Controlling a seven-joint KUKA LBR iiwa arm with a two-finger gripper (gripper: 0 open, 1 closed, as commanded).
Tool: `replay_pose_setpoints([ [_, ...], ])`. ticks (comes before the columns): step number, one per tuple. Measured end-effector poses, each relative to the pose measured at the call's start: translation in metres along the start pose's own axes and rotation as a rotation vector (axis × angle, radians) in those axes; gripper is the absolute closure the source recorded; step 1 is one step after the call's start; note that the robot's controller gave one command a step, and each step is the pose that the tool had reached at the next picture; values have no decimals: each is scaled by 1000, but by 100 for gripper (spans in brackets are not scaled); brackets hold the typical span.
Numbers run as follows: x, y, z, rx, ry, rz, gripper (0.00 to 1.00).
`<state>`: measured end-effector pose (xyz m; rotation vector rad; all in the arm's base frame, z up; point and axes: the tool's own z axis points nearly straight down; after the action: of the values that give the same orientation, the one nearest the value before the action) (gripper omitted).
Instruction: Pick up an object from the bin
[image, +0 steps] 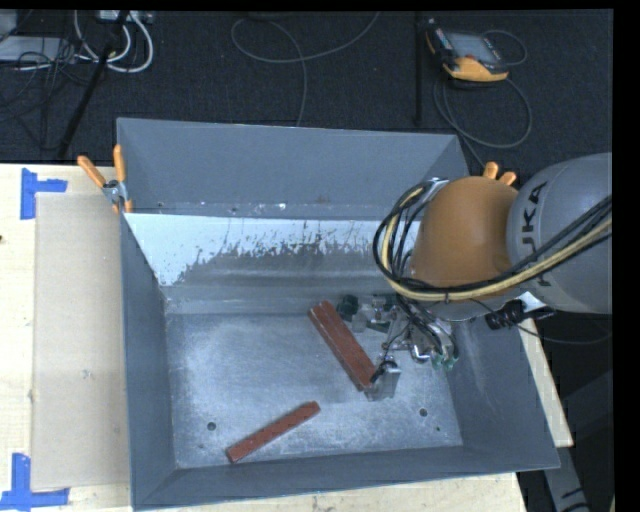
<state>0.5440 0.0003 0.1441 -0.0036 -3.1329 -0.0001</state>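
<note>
Brown flat bar (342, 346), one of two such pieces, lies slantwise on the bin floor right of centre. Its upper end points toward the back wall and its lower end runs down to the right. That lower end sits right at my tool (384, 379), which is down at floor level and seems to touch the bar's tip. From this view I cannot tell whether the tool is apart, together or clamped on the bar. Above the tool I see the orange wrist cover (460, 235) ringed by black and yellow cables (392, 250), with the arm (575, 240) reaching in from the right. A second brown bar (272, 432) lies well apart from the tool, near the front wall and left of centre, slanted the opposite way. Both bars rest in the grey metal bin (290, 170), whose floor is scuffed pale.
</note>
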Motion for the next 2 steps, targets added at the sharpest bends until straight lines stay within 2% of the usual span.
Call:
replay_pose_setpoints([
  [1,42,67,26,-3,-2,-30,0],
  [2,65,108,73,2,-20,-395,0],
])
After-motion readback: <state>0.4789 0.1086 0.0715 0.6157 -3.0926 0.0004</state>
